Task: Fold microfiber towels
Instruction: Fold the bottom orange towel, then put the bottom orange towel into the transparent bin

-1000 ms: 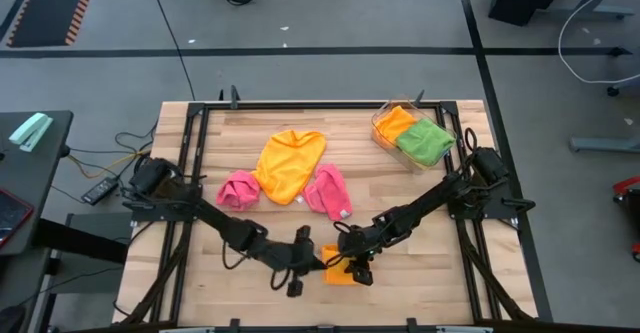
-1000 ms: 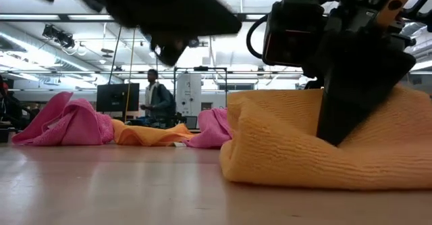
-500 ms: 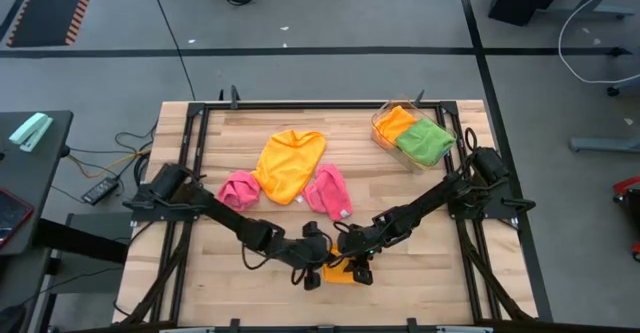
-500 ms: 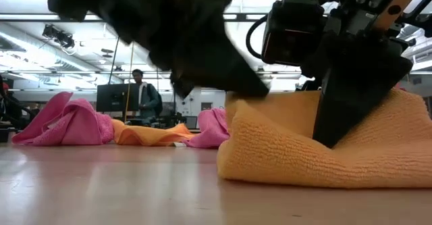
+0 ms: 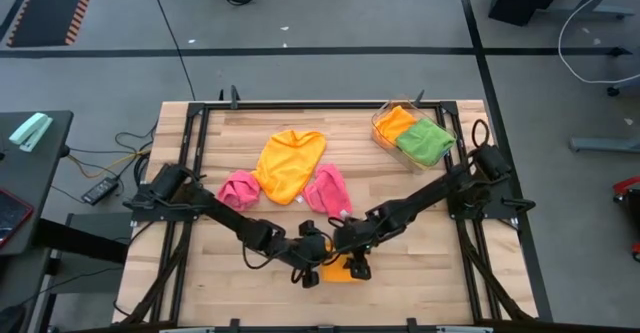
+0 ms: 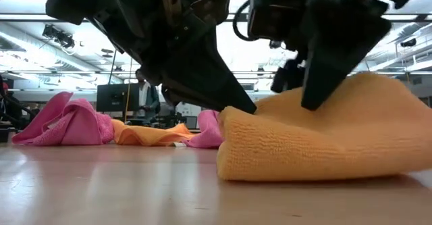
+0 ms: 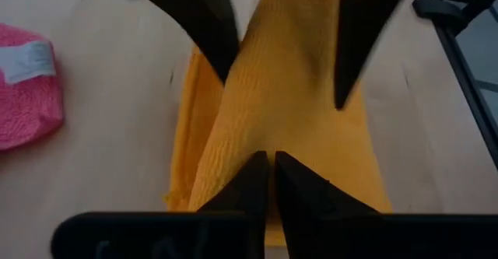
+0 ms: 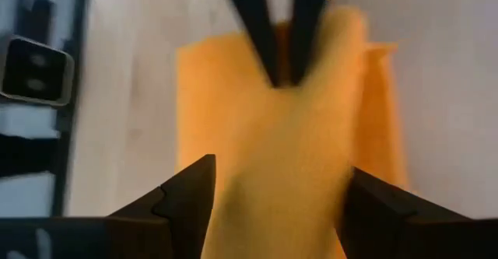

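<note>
The wooden desk (image 5: pixel 200 273) is seen from above, framed by a dark rail, with both dark arms reaching in to meet near its front edge. Toward the desk's middle a yellow-orange towel (image 5: pixel 289 163) is spread loosely; a crumpled pink towel (image 5: pixel 238 189) is set at its left side and a second pink towel (image 5: pixel 328 191) at its right, each touching or just beside it (the low view shows the three as one low heap far behind). At the far right corner a clear plastic tray (image 5: pixel 382 119) is found, with an orange cloth (image 5: pixel 396 122) and a green cloth (image 5: pixel 425 141) lying in it.

The folded orange towel (image 6: pixel 317 140) is laid at the front of the desk, between the two claws; its rounded fold is turned toward the left arm. The right claw (image 8: pixel 274 193) is held over this towel with its fingers spread wide, one at each side, nothing being gripped. The left claw (image 7: pixel 270 166) is set at the opposite end of the same towel; its fingers are drawn almost together, tips on the cloth, though whether any cloth is pinched cannot be told.
</note>
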Tool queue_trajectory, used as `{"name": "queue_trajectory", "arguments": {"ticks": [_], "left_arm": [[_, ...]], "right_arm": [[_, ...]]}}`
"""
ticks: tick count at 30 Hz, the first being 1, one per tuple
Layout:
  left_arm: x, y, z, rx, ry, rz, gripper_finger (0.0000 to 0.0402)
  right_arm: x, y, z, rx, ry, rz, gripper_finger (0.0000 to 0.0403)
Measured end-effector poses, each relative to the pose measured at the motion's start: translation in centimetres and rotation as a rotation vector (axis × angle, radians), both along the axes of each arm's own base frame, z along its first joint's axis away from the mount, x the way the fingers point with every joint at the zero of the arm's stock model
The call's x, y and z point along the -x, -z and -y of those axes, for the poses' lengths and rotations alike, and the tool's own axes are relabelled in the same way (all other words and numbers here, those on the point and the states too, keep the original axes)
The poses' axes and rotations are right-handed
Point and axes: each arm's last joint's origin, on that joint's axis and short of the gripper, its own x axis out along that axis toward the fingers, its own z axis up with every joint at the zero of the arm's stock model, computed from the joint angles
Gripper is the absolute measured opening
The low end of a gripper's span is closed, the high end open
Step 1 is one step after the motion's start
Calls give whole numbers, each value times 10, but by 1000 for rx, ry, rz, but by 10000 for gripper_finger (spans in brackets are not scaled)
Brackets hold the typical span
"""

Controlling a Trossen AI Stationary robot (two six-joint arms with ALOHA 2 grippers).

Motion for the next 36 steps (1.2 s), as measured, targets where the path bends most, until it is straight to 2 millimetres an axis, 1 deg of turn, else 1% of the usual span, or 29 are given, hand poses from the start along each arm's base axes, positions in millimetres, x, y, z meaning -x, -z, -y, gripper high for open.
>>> {"name": "queue_trajectory", "arguments": {"ticks": [4,9,12,15,17,19,21,23,27,31,36], "left_arm": [[1,1,0,11,-12,-16,35],[3,5,-2,16,-32,-61,21],[6,8,-3,14,-46,-95,15],[7,9,-3,11,-50,-111,14],[6,8,-3,13,-49,-106,18],[6,8,-3,13,-48,-105,23],[6,8,-3,13,-48,-104,29],[6,8,-3,14,-48,-102,34],[5,7,-1,17,-38,-81,35],[5,6,-1,13,-35,-78,30],[3,5,-4,-19,-14,-62,29]], "right_arm": [[-9,-15,7,85,-31,0,239],[-18,-37,24,126,-39,-1,238],[-16,-45,24,121,-62,34,237],[-10,-42,12,132,-91,39,237],[-3,-35,6,166,-73,36,236],[2,-24,4,174,-21,38,236],[6,-15,5,155,20,24,236],[6,-11,7,147,46,27,236],[2,-14,18,144,76,47,236],[-7,-21,28,72,77,102,236],[-7,-15,28,90,54,160,234]]}}
